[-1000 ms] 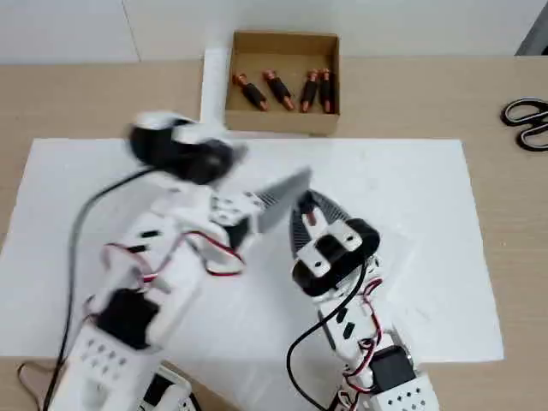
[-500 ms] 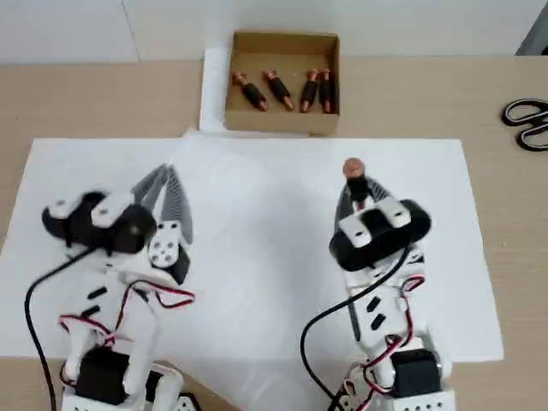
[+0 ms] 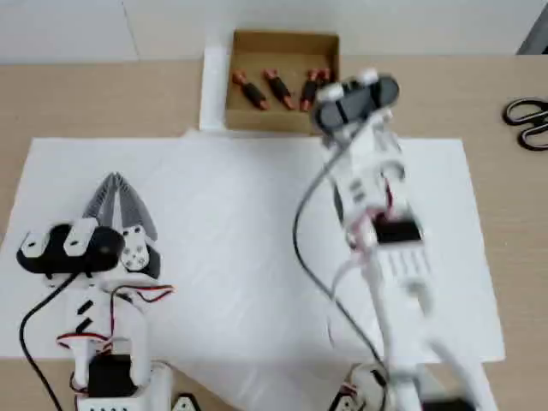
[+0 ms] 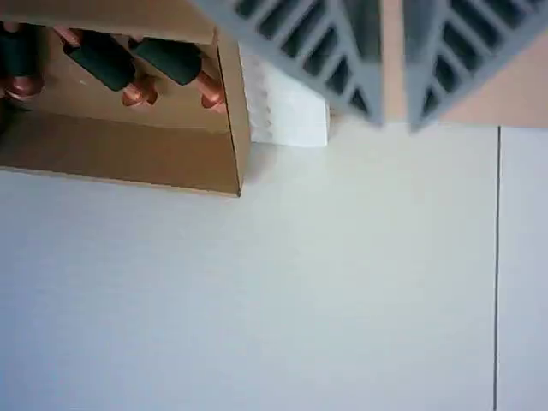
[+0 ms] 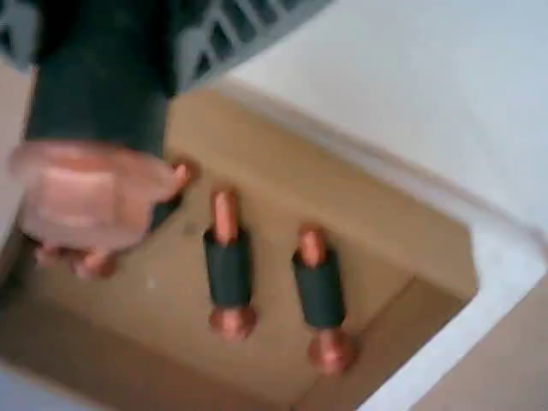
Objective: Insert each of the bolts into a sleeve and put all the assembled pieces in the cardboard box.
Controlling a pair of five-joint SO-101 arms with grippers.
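The right gripper hangs over the cardboard box, its fingers pinching a sleeved bolt above four finished pieces lying inside. The left gripper sits over the white paper, fingers nearly pressed together, holding nothing.

The left arm sits folded back, left gripper pinched closed. The right arm stretches far out, right gripper squeezing a sleeved bolt.
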